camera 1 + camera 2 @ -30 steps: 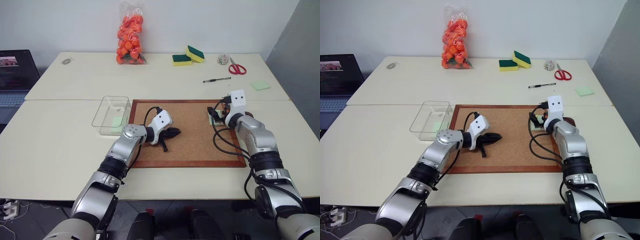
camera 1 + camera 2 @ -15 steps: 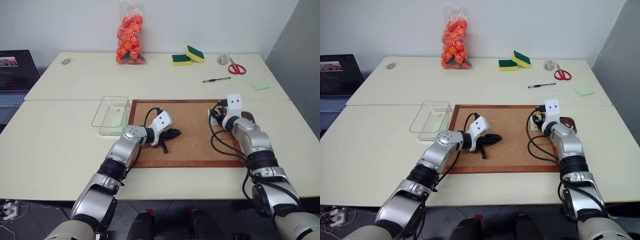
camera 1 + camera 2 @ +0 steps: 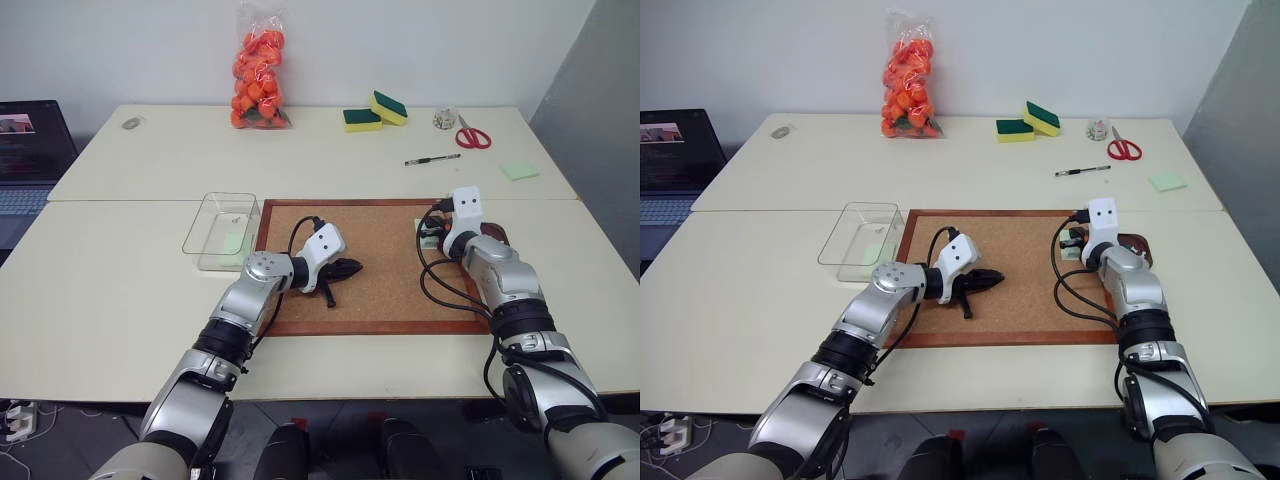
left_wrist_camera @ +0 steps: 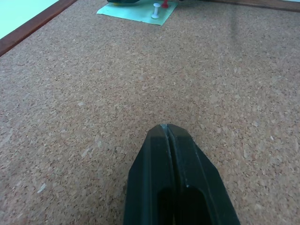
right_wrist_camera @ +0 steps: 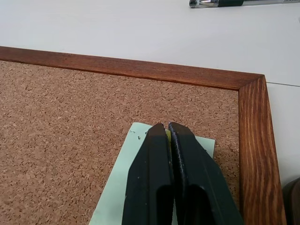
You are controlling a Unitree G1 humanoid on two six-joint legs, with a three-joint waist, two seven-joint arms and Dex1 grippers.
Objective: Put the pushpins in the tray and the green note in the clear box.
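The right wrist view shows the right gripper (image 5: 168, 125) clenched on a yellow pushpin (image 5: 167, 134) over the green note (image 5: 123, 197), a pale slip near the cork board's (image 3: 380, 270) far right corner. The left gripper (image 4: 167, 127) is clenched empty over bare cork.

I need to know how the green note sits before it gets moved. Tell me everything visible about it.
The green note is a thin pale green paper slip lying flat on the cork board, near its far right corner. The shut right gripper is on it, a speck of yellow showing between the fingertips. The left wrist view shows a white and a red pushpin in it.
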